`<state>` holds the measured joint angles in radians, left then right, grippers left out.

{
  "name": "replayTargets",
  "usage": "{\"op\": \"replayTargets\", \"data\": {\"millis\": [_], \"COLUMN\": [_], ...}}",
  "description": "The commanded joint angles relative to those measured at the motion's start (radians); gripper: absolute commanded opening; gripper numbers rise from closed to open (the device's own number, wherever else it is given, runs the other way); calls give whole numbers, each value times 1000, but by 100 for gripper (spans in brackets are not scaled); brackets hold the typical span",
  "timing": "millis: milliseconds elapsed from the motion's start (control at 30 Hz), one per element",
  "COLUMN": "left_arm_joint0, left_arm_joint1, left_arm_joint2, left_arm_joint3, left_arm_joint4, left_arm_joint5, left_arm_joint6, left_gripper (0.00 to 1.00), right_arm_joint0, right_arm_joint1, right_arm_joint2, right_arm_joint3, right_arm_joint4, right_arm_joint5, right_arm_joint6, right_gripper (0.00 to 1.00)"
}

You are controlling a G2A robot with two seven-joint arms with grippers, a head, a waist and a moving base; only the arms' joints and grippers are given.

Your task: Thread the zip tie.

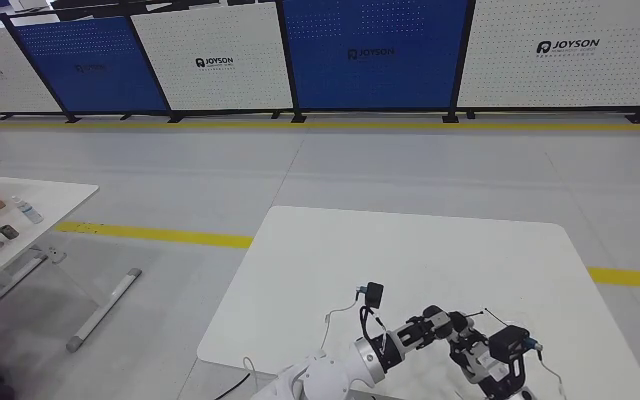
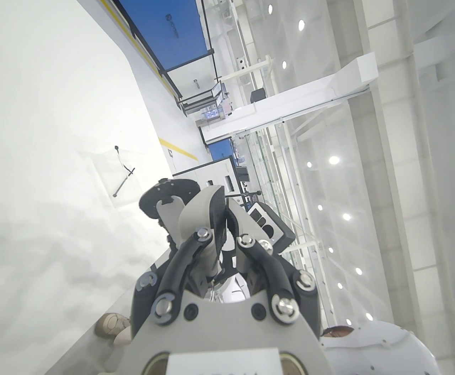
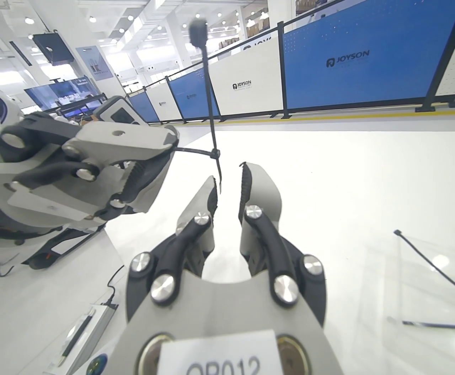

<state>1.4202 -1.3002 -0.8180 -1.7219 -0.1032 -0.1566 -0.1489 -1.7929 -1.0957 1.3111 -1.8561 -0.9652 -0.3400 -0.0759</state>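
Observation:
My left gripper (image 3: 167, 149) is shut on the strap of a black zip tie (image 3: 193, 152), held level above the white table (image 3: 337, 184). That tie's head (image 3: 214, 154) points toward my right gripper. A second black zip tie (image 3: 209, 96) stands upright through that head, its own head (image 3: 197, 30) on top. Its tail tip (image 3: 220, 184) hangs between the fingertips of my right gripper (image 3: 229, 174), which is open and not touching it. In the left wrist view the left gripper (image 2: 226, 204) has its pads pressed together. In the top view both arms meet near the table's front edge (image 1: 478, 330).
Spare black zip ties (image 3: 423, 254) lie on a clear plastic bag (image 3: 419, 284) on the table beside my right gripper; the same spare ties (image 2: 122, 174) show in the left wrist view. A grey box with a cable (image 3: 81, 333) sits below the table edge.

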Motion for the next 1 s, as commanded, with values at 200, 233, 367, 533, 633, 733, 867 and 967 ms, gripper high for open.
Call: {"op": "replayTargets", "data": {"millis": [200, 233, 367, 533, 633, 733, 867, 967], "left_arm_joint0": [4, 4, 5, 9, 9, 8, 10, 12], "left_arm_joint1": [1, 1, 1, 2, 2, 2, 2, 2], "left_arm_joint2": [-3, -3, -3, -5, -6, -6, -6, -7], "left_arm_joint3": [-1, -1, -5, -8, -6, -4, -11, -14], "left_arm_joint4": [-2, -2, -2, -2, -6, -8, -5, -5], "left_arm_joint5": [-5, -6, -12, -23, -26, -27, -32, -33], "left_arm_joint6": [2, 2, 2, 2, 2, 2, 5, 7], "left_gripper": [0, 0, 0, 0, 0, 0, 0, 0], "right_arm_joint0": [0, 0, 0, 11, 18, 25, 29, 30], "right_arm_joint1": [-1, -1, -2, -3, -4, -5, -5, -4], "right_arm_joint2": [3, 3, 2, -12, -24, -32, -36, -37], "right_arm_joint3": [2, 2, 4, 8, 12, 17, 20, 19], "right_arm_joint4": [2, 3, -1, -20, -30, -30, -30, -35], "right_arm_joint5": [0, 0, 0, 0, 0, 0, 0, 0], "right_arm_joint6": [2, 2, 8, 33, 41, 44, 46, 49], "right_gripper": [0, 0, 0, 0, 0, 0, 0, 0]}}
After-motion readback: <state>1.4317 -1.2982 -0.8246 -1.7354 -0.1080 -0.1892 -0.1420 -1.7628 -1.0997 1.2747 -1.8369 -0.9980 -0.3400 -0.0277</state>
